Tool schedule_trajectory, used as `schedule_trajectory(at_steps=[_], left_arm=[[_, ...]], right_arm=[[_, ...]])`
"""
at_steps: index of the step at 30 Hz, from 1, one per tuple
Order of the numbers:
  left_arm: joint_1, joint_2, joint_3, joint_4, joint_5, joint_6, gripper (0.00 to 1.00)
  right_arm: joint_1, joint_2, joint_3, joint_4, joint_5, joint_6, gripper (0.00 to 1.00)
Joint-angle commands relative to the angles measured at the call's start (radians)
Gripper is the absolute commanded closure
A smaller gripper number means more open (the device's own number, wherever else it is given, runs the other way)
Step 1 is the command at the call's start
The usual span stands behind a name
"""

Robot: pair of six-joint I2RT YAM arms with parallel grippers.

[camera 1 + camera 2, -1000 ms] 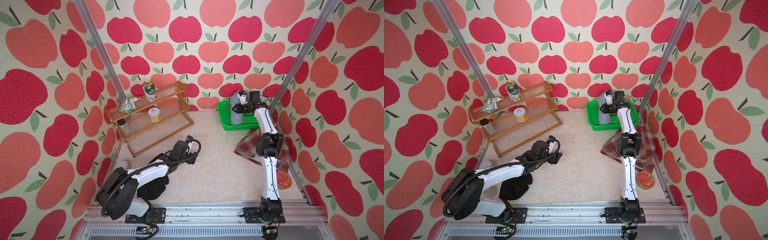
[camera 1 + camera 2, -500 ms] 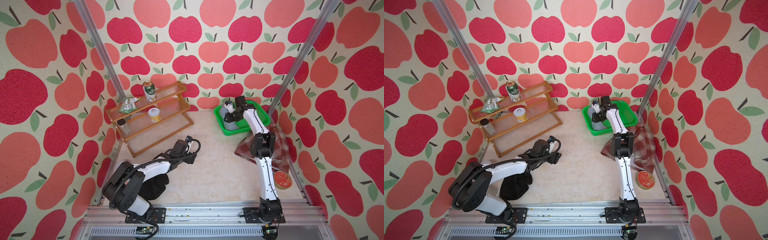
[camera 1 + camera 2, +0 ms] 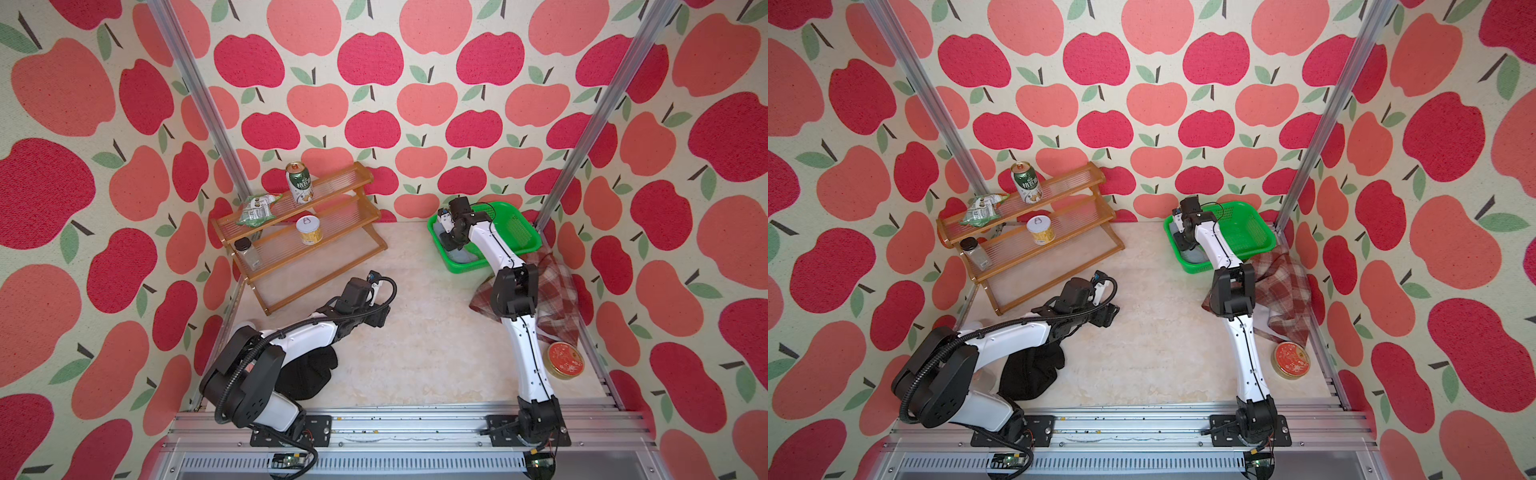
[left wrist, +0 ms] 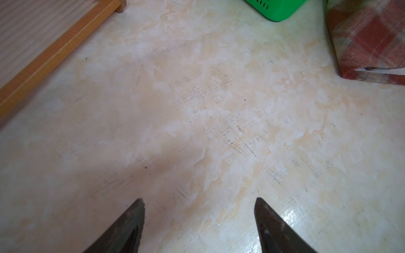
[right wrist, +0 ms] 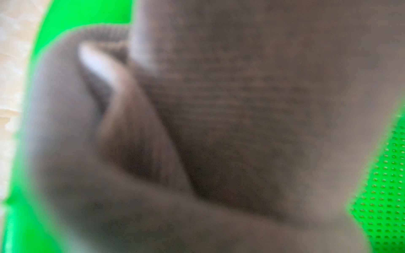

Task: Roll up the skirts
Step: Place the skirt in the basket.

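Note:
The light blue denim skirt (image 3: pixel 460 257) lies rolled in the left end of the green basket (image 3: pixel 517 226). My right gripper (image 3: pixel 451 241) reaches down into the basket and is shut on the roll. In the right wrist view, blurred denim skirt cloth (image 5: pixel 219 109) fills the picture and hides the fingers. The plaid skirt (image 3: pixel 555 291) lies crumpled by the right wall, partly behind my right arm. Under my left arm at the front left lies the bunched black skirt (image 3: pixel 309 374). My left gripper (image 4: pixel 199 200) hangs open over bare tabletop, holding nothing.
A wooden stepped rack (image 3: pixel 332 232) at the back left holds a green can (image 3: pixel 299 183), a yellow tin (image 3: pixel 308 230), a small jar (image 3: pixel 247 249) and a snack packet (image 3: pixel 257 210). A round red tin (image 3: pixel 565 360) sits near the right wall.
My right gripper has carried the denim roll from above the basket's back down into its left end. The left arm has only shifted slightly.

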Motion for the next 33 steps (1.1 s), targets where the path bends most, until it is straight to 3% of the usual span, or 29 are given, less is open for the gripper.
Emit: schedule_trajectory(at_steps=[1,6,14,15,18,20,27,33], left_arm=[[0.012,0.007,0.036,-0.027,0.024,0.012,0.20],[0.017,0.053,0.061,-0.025,0.040,0.007,0.20],[0.017,0.115,0.101,-0.028,0.074,-0.015,0.21],[0.018,0.115,0.098,-0.027,0.078,-0.016,0.20],[0.016,0.104,0.086,-0.019,0.089,-0.023,0.20],[0.014,0.097,0.078,-0.017,0.088,-0.028,0.20],[0.011,0.070,0.062,-0.025,0.062,-0.029,0.20],[0.010,0.067,0.065,-0.025,0.056,-0.030,0.20]], right_arm=[[-0.014,0.123,0.062,-0.145,0.057,0.022,0.67],[-0.023,0.176,0.109,-0.232,0.134,0.014,0.62],[-0.024,0.205,0.112,-0.322,0.104,0.061,0.61],[-0.026,0.210,0.114,-0.327,0.080,0.068,0.52],[-0.018,0.208,0.117,-0.324,0.097,0.064,0.10],[-0.015,0.168,0.068,-0.275,0.106,0.069,0.01],[-0.015,-0.069,-0.166,0.021,0.090,0.106,0.01],[0.001,-0.171,-0.153,0.090,0.071,0.076,0.01]])
